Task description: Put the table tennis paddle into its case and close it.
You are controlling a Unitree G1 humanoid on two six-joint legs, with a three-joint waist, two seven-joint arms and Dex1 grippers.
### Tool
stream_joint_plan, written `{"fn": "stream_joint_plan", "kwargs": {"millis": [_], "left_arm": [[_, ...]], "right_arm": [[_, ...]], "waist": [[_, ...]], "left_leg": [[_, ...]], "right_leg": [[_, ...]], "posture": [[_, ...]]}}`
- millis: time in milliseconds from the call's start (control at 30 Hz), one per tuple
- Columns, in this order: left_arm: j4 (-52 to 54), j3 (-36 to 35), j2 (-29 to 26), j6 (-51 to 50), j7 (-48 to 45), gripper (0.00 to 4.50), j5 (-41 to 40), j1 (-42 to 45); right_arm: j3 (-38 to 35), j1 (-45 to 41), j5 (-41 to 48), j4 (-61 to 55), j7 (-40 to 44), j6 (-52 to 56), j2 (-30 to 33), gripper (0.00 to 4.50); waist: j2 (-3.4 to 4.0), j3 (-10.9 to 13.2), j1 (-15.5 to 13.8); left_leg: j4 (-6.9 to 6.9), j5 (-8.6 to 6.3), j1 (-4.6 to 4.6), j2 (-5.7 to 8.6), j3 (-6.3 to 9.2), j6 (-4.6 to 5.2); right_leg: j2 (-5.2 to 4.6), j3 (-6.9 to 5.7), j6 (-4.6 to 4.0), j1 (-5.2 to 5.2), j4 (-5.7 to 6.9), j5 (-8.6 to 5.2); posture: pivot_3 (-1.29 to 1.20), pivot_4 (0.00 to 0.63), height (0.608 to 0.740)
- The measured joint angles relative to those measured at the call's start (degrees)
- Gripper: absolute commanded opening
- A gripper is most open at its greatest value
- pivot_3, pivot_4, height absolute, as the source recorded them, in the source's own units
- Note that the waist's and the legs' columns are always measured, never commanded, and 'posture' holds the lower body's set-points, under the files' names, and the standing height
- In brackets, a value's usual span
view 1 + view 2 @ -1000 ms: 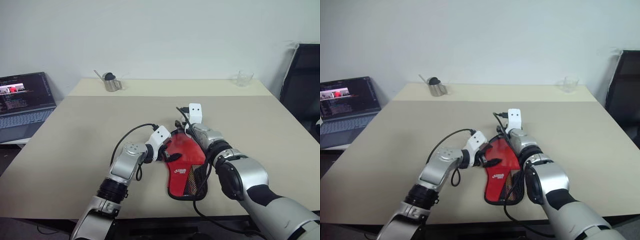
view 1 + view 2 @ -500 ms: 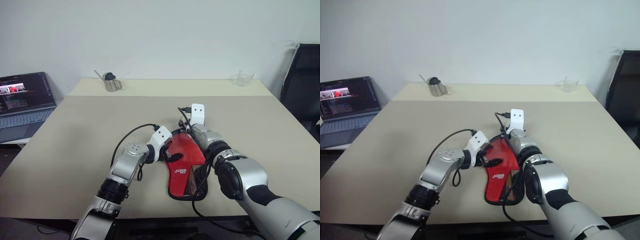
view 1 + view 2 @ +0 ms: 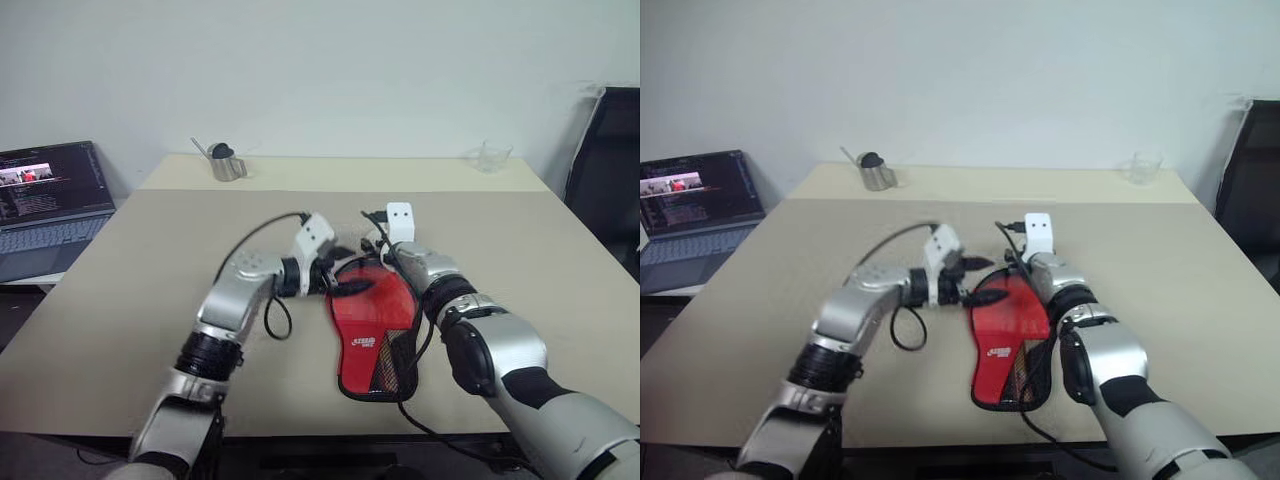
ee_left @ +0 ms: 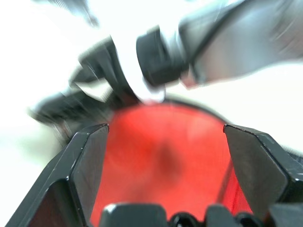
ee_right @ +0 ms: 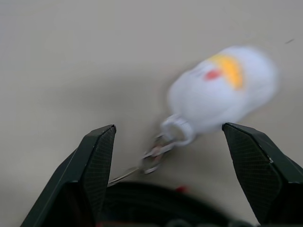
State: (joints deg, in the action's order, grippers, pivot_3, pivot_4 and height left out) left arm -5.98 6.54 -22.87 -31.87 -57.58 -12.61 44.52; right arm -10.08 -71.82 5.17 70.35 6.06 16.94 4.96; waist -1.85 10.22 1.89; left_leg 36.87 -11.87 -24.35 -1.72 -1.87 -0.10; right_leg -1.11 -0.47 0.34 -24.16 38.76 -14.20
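Observation:
The case lies flat on the table, red side up with its white logo and black mesh pocket toward me. The table tennis paddle is hidden from view. My left gripper hovers open just above the round far-left end of the case; in the left wrist view the red fabric shows between its open fingers. My right gripper is open at the far end of the case. Between its fingers a white charm on a metal ring lies on the table, just beyond the case's black rim.
A laptop stands off the table's left side. A metal cup sits at the far left of the table, a clear glass at the far right. A black chair is to the right.
My left gripper has lifted off the case's left edge and turned more level. The right gripper has shifted slightly to the right. The case has stayed put.

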Motion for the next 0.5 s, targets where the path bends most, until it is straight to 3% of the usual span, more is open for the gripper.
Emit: {"fn": "stream_joint_plan", "kwargs": {"millis": [133, 300, 500], "left_arm": [[1.47, -0.26, -5.08, 0.52, -4.77, 4.21, -2.42, -0.03], [2.37, -1.95, -14.95, 1.78, -12.32, 4.21, -4.94, -3.12], [1.09, -3.33, -19.74, 3.57, -14.41, 4.21, -5.34, -5.02]], "right_arm": [[2.52, 4.6, -0.07, -10.29, 4.69, 7.12, 4.22, 3.95], [7.24, 17.08, -0.03, -28.83, 12.87, 20.41, 11.22, 3.95], [8.98, 24.46, 0.9, -42.51, 17.67, 30.61, 14.99, 3.95]], "waist": [[0.01, 0.01, 0.03], [0.07, 0.04, 0.07], [0.15, 0.1, 0.05]], "left_leg": [[-0.07, 0.0, -0.02, -0.01, 0.0, 0.0], [-0.15, -0.01, -0.03, -0.04, 0.0, 0.0], [-0.05, 0.0, -0.01, -0.06, 0.02, 0.01]], "right_leg": [[0.01, 0.01, 0.0, -0.01, -0.09, 0.0], [0.01, -0.01, -0.04, -0.05, -0.12, -0.06], [0.05, -0.03, 0.17, -0.06, -0.06, -0.21]], "posture": [[0.0, 0.15, 0.74], [0.0, 0.15, 0.74], [0.0, 0.15, 0.74]]}}
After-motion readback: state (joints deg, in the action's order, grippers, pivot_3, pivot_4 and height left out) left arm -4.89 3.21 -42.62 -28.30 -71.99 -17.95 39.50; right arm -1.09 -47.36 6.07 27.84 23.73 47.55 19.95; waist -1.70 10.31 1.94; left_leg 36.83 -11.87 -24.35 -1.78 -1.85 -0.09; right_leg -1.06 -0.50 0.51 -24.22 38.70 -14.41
